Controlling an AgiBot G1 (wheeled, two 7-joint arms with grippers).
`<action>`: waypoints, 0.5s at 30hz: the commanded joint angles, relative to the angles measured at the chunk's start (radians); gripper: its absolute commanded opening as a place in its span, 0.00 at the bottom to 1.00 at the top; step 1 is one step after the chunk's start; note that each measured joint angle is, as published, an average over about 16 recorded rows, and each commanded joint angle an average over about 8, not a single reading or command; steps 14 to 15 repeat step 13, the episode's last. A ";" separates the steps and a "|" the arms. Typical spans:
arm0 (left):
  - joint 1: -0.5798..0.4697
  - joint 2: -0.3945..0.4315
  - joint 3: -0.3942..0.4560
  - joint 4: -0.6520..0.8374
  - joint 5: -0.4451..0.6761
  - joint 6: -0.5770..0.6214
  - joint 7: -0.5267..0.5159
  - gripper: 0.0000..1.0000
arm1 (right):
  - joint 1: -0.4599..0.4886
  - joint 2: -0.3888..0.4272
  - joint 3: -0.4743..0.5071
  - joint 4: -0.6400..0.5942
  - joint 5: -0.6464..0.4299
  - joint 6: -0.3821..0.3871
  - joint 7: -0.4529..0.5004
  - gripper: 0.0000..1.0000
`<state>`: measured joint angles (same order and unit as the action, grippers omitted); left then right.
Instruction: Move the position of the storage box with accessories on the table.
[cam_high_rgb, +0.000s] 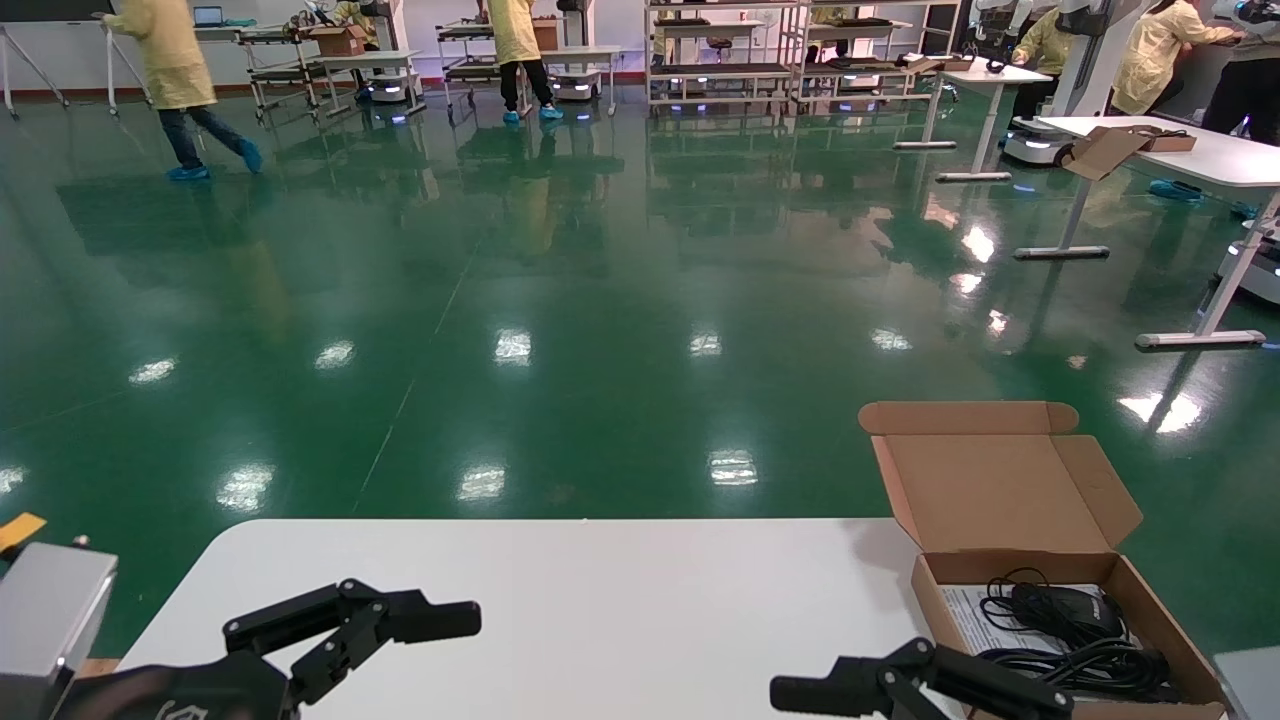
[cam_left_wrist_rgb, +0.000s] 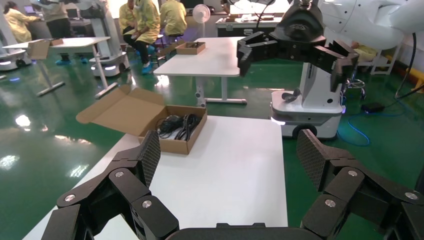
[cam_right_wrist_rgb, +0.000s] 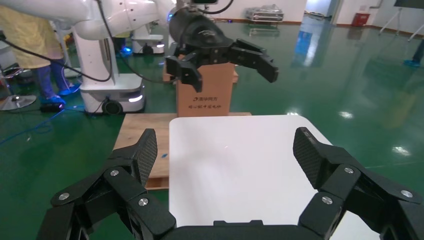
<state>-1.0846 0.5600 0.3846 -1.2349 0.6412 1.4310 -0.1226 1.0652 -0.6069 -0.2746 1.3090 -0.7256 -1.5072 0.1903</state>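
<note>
Print on carton (cam_right_wrist_rgb: 206, 90), seemingly Chinese, unreadable.

The head view looks forward and down from above the counter's (cam_high_rgb: 600, 600) near edge, far out over the green floor (cam_high_rgb: 560, 330). Each wrist view sits close behind its own spread fingers (cam_left_wrist_rgb: 150, 155), facing level across the counter toward the opposite arm. All three share the white counter top.

The white table (cam_high_rgb: 600, 600) carries the open storage box (cam_high_rgb: 1010, 500), beside the right gripper's fingers (cam_high_rgb: 850, 690), accessories (cam_high_rgb: 1080, 630) inside.
</note>
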 joint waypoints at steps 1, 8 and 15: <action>0.000 0.000 0.000 0.000 0.000 0.000 0.000 1.00 | -0.002 0.001 0.002 0.005 0.001 -0.002 0.001 1.00; 0.000 0.000 0.000 0.000 0.000 0.000 0.000 1.00 | 0.003 -0.001 -0.001 -0.011 0.000 0.005 -0.001 1.00; 0.000 0.000 0.000 0.000 0.000 0.000 0.000 1.00 | 0.005 -0.002 -0.002 -0.016 -0.002 0.007 -0.002 1.00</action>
